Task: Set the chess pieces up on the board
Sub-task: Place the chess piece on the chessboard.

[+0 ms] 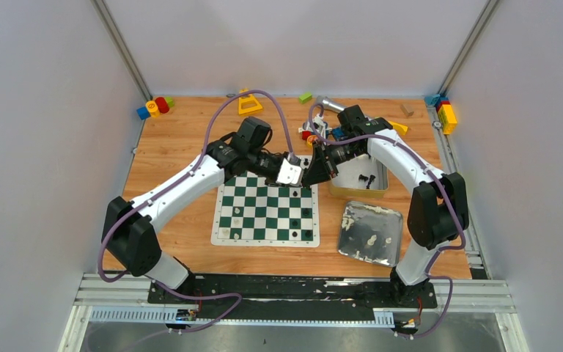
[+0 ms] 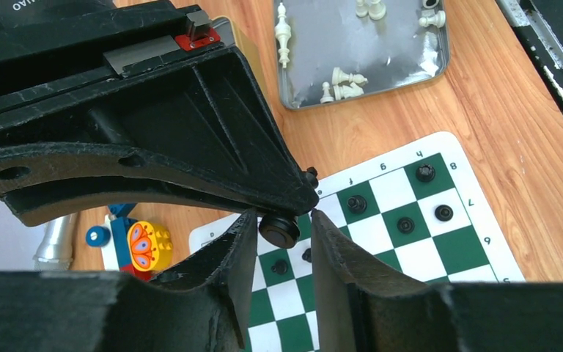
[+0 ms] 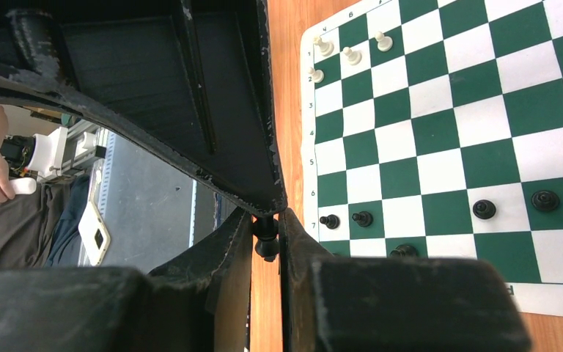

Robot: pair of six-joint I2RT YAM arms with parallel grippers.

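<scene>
Above the far right corner of the board (image 1: 278, 213), the right pincer (image 3: 266, 220) pinches a black piece (image 2: 279, 229), round base facing the left pincer (image 2: 283, 217), whose fingers stand spread either side, apparently just short of contact

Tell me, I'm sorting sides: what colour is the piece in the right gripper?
The piece is black; right wrist view shows it best.

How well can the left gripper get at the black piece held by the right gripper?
Probably well. The round base of the black piece sticks out past the right gripper and lies between the open fingers of the left gripper, with nothing in between.
</scene>
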